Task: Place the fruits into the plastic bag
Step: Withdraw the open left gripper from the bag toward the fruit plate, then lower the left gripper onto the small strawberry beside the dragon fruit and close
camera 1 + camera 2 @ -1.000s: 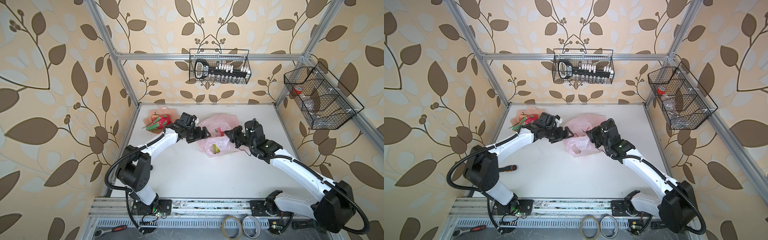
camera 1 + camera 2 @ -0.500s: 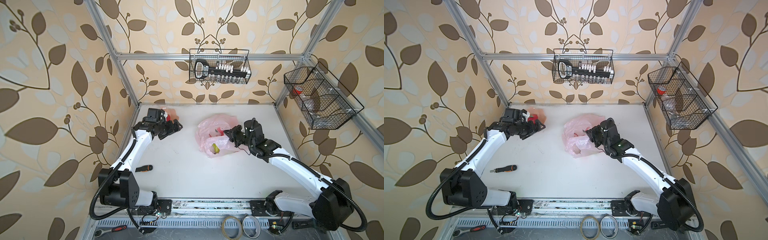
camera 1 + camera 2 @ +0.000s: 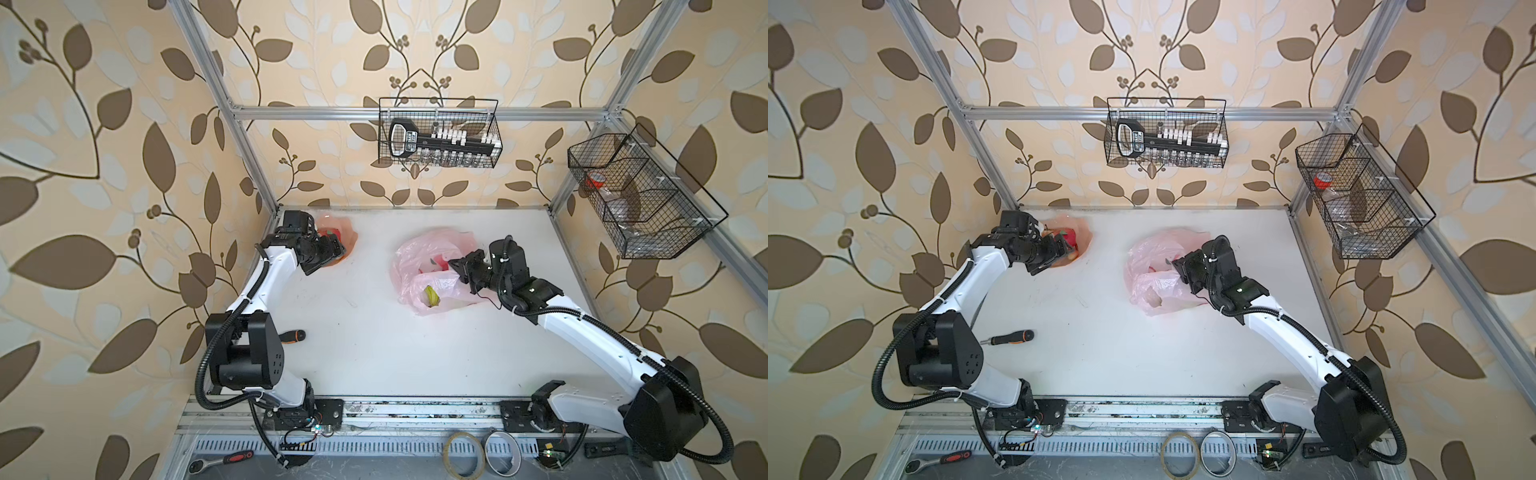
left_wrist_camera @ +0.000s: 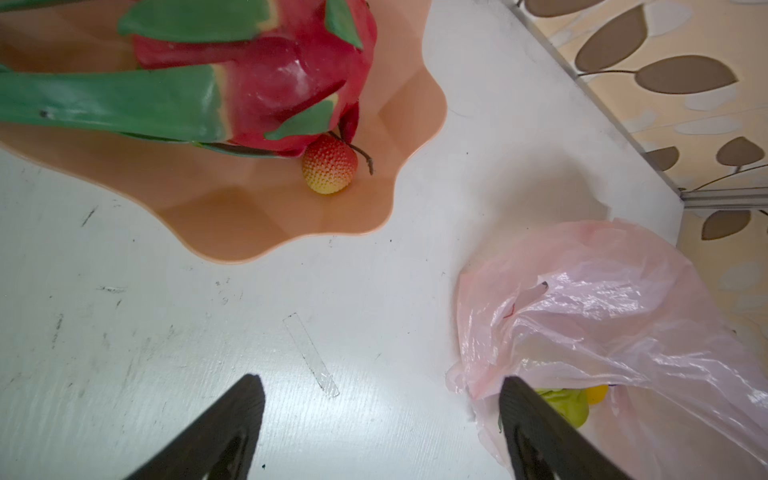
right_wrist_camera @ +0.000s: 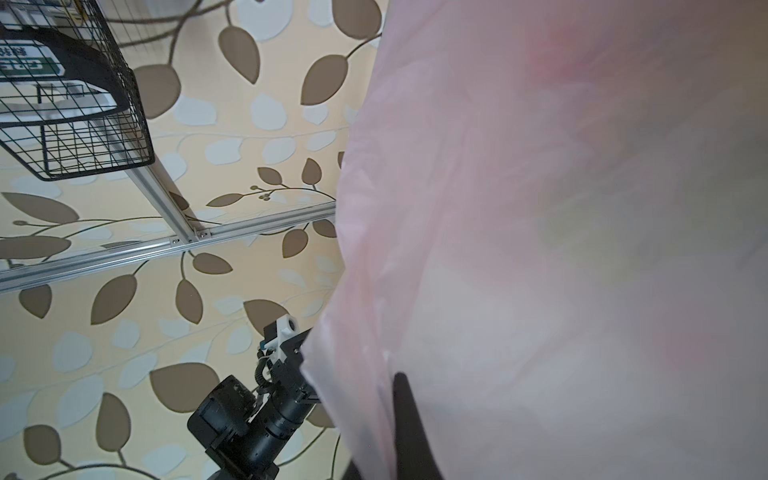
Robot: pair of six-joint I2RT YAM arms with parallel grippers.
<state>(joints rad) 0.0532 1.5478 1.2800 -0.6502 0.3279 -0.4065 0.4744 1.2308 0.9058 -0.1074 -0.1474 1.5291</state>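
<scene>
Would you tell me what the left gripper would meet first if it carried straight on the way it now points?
Probably the left gripper would touch the bare table by the clear tape strip, between the peach dish and the plastic bag, though depth is unclear.

Both top views look down over the whole tabletop (image 3: 374,353). Left wrist: close above it, bag (image 4: 602,311) shared. Right wrist: pressed against bag, seemingly facing the wall (image 5: 124,311).

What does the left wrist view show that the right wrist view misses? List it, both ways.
Left wrist only: the dragon fruit and a small red-yellow fruit in the peach dish, the white table, the open left pincer. Right wrist only: a wire basket, the left arm. Both: the plastic bag and leaf wallpaper.
</scene>
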